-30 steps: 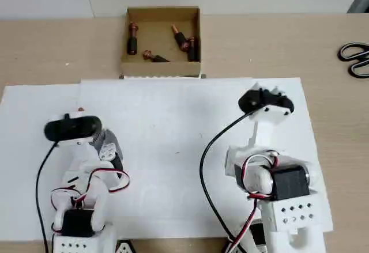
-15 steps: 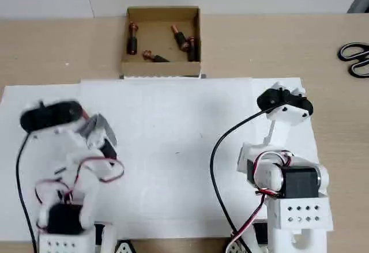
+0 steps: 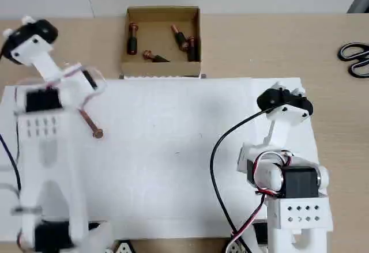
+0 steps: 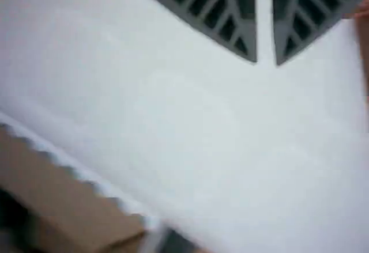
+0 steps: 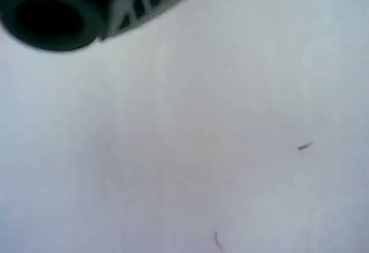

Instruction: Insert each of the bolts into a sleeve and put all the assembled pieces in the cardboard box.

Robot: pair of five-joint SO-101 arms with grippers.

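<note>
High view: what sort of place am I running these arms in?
Probably a lab or hobby workbench: a wooden table with a white paper sheet laid as a work mat, a cardboard box for parts at the far side, and scissors lying off the sheet.

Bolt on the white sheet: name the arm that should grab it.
Left. The bolt lies on the white sheet right beside the left arm; the right arm stands at the sheet's right side.
</note>
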